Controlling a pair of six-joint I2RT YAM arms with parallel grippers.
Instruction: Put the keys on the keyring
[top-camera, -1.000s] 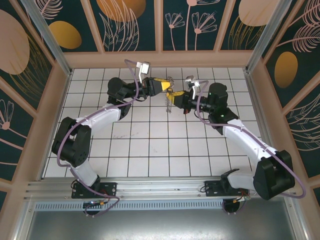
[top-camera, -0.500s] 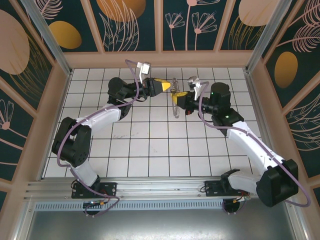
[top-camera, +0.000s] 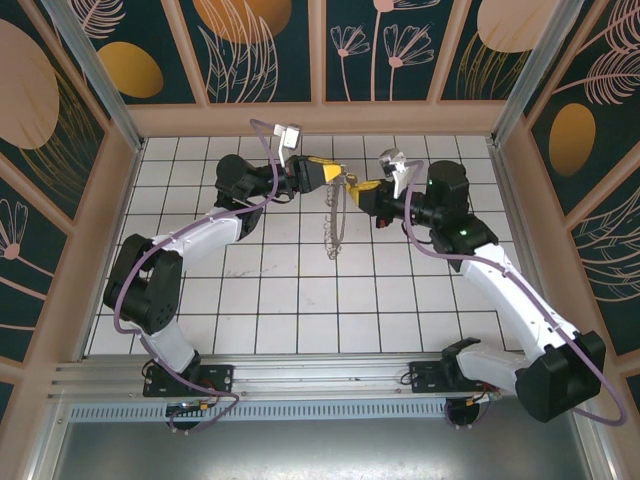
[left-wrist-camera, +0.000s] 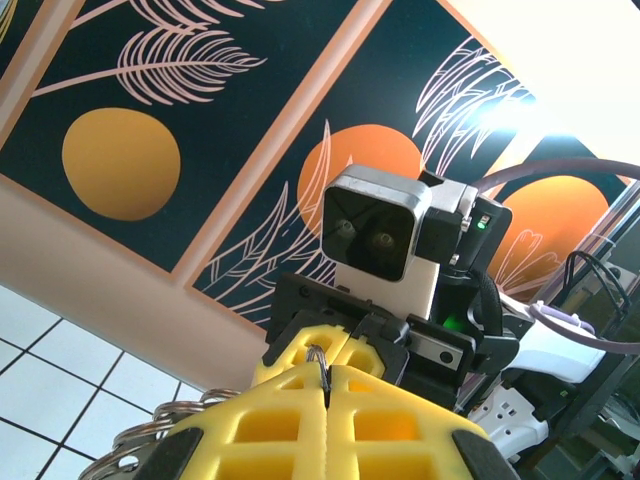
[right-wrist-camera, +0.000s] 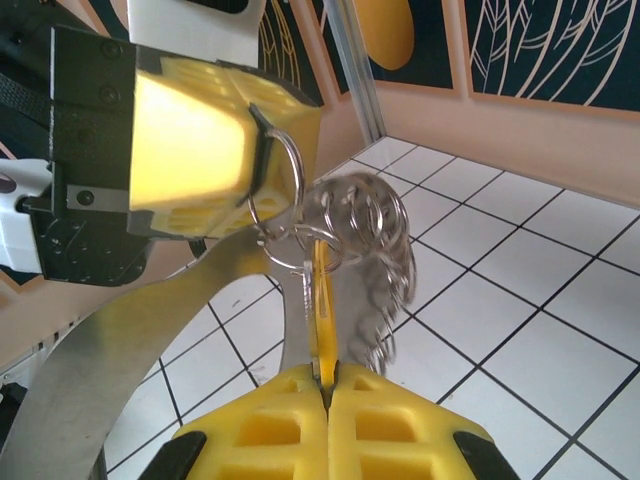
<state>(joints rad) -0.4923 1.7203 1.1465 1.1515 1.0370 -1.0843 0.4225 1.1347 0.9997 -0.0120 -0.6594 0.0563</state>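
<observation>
Above the back of the tiled floor my two grippers meet tip to tip. The left gripper (top-camera: 337, 178) (left-wrist-camera: 326, 368) is shut on a thin wire loop of the keyring (left-wrist-camera: 320, 356) (right-wrist-camera: 289, 166). The right gripper (top-camera: 353, 188) (right-wrist-camera: 326, 376) is shut on the small yellow key (right-wrist-camera: 321, 290), held edge-on and upright. The key's upper end sits among small silvery rings (right-wrist-camera: 368, 235) just under the left gripper's yellow fingers (right-wrist-camera: 190, 140). A string of silvery pieces (top-camera: 331, 232) hangs down from the meeting point. Whether the key is threaded on the ring I cannot tell.
White tiled floor (top-camera: 300, 300) lies below, bounded by tan walls with dark floral panels (top-camera: 260, 40). The left arm (top-camera: 200, 235) comes in from the lower left, the right arm (top-camera: 500, 280) from the lower right. Purple cables run along both arms.
The silvery string, bunched at the grippers before, now hangs long toward the floor. The right gripper has shifted slightly right; the left gripper has barely moved.
</observation>
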